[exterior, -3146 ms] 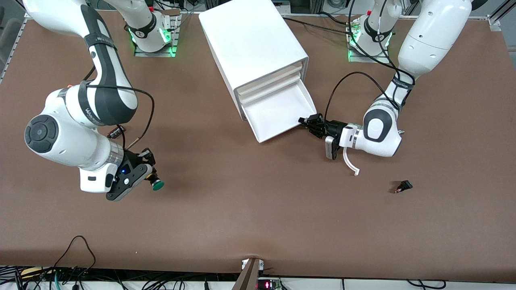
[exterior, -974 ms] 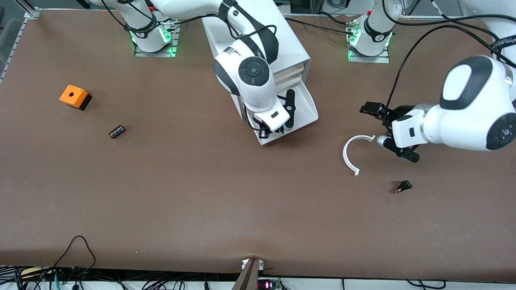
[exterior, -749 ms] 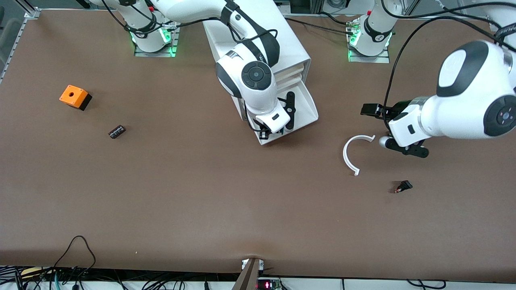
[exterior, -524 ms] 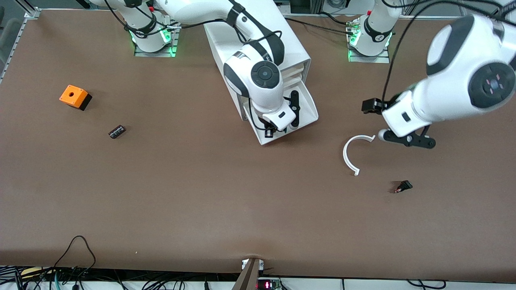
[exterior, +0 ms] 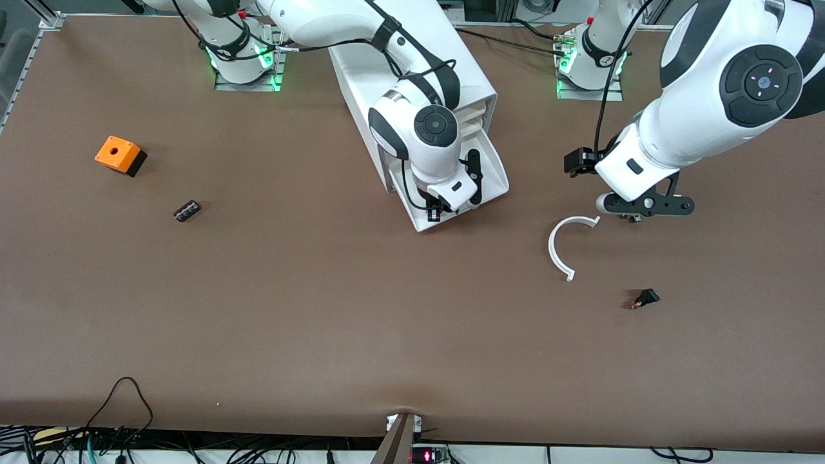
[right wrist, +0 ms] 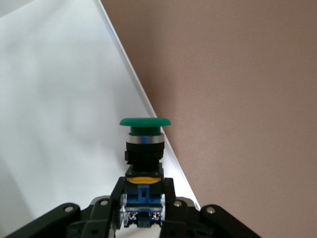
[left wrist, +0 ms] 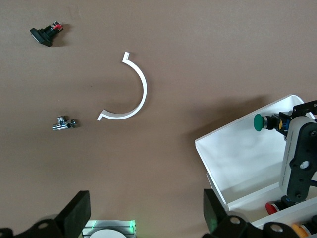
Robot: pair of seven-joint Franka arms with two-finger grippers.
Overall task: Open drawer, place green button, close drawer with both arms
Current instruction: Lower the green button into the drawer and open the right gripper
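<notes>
The lowest drawer (exterior: 491,162) of the white cabinet (exterior: 470,77) is pulled open. My right gripper (exterior: 445,205) hangs over the drawer's front corner and is shut on the button; the hand hides the button in the front view. In the right wrist view the gripper (right wrist: 143,203) clamps the blue-yellow rear, and the green cap (right wrist: 144,122) points out over the drawer's rim (right wrist: 148,106). The left wrist view also shows the button (left wrist: 258,122) above the drawer (left wrist: 233,158). My left gripper (exterior: 638,209) is open and empty, raised over the table beside a white arc (exterior: 553,248).
An orange box (exterior: 116,153) and a small black part (exterior: 187,211) lie toward the right arm's end. A black-and-red switch (exterior: 644,298) lies nearer the camera than the arc. A small metal fitting (left wrist: 64,123) lies by the arc (left wrist: 141,89).
The right gripper has carried the button from the table to over the open drawer. The left gripper has left the drawer's front, opened, and risen over the table by the arc.
</notes>
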